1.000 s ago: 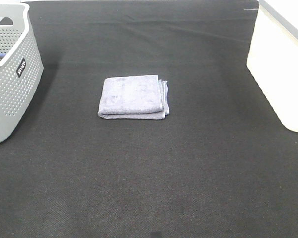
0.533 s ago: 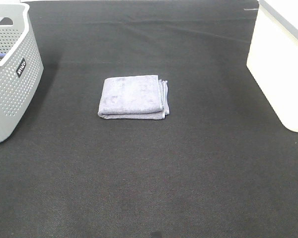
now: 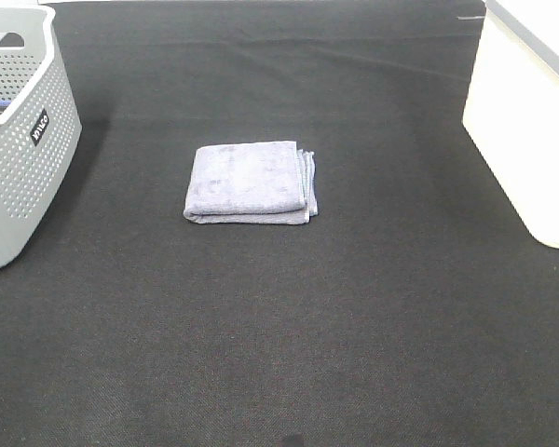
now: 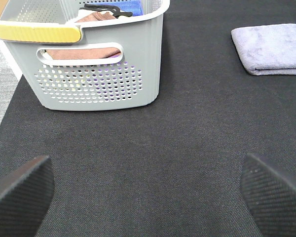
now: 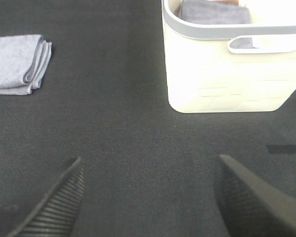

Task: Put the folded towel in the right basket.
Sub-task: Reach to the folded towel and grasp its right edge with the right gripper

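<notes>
High view steeply down, wrist views low, all share folded towel (image 3: 250, 182) — centre.

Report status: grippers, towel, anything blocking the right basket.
Left gripper open, empty. Right gripper open, empty. Folded towel flat on the mat, mid-table, ungrasped. Only bare mat between it and the right basket.

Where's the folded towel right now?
In the high view the towel lies on the black mat near the middle, between the grey basket at left and the white basket at right.
</notes>
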### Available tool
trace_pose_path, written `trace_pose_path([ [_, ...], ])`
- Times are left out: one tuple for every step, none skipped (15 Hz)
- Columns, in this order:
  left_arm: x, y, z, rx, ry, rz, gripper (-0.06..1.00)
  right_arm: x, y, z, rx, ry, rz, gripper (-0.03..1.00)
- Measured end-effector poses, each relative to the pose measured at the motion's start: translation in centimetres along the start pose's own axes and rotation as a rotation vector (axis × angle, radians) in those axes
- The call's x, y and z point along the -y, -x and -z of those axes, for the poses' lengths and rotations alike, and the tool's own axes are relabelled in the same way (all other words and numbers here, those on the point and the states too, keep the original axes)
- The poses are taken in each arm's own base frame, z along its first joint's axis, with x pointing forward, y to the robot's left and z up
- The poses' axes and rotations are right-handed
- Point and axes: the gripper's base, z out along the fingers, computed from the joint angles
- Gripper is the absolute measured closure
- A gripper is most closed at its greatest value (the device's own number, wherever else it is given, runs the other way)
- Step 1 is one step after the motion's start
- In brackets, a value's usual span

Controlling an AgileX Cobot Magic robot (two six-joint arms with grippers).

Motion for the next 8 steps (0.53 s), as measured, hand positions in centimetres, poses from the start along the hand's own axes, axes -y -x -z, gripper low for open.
trace_pose_path([
  [0.0, 0.0, 0.0, 0.0, 0.0, 0.0, -0.03, 0.1, 1.9, -1.2, -0.049, 0.0, 0.0, 0.27],
  [0.0, 0.0, 0.0, 0.0, 0.0, 0.0, -0.03, 0.2, 3.2, -2.1, -0.081, 0.001, -0.001, 0.27],
  [0.0, 0.0, 0.0, 0.0, 0.0, 0.0, -0.03, 0.3, 4.6, -3.3, -0.111, 0.006, -0.008, 0.27],
  [0.0, 0.0, 0.0, 0.0, 0.0, 0.0, -0.03, 0.2, 6.1, -4.3, -0.135, 0.019, -0.022, 0.27],
  [0.0, 0.0, 0.0, 0.0, 0.0, 0.0, -0.03, 0.2, 7.5, -5.8, -0.168, 0.035, -0.04, 0.27],
  [0.0, 0.0, 0.0, 0.0, 0.0, 0.0, -0.03, 0.1, 8.9, -7.0, -0.189, 0.057, -0.057, 0.27],
  [0.0, 0.0, 0.0, 0.0, 0.0, 0.0, -0.03, -0.1, 10.3, -8.4, -0.215, 0.086, -0.072, 0.27],
  [0.0, 0.0, 0.0, 0.0, 0.0, 0.0, -0.03, -0.2, 11.8, -10.1, -0.239, 0.117, -0.072, 0.27],
])
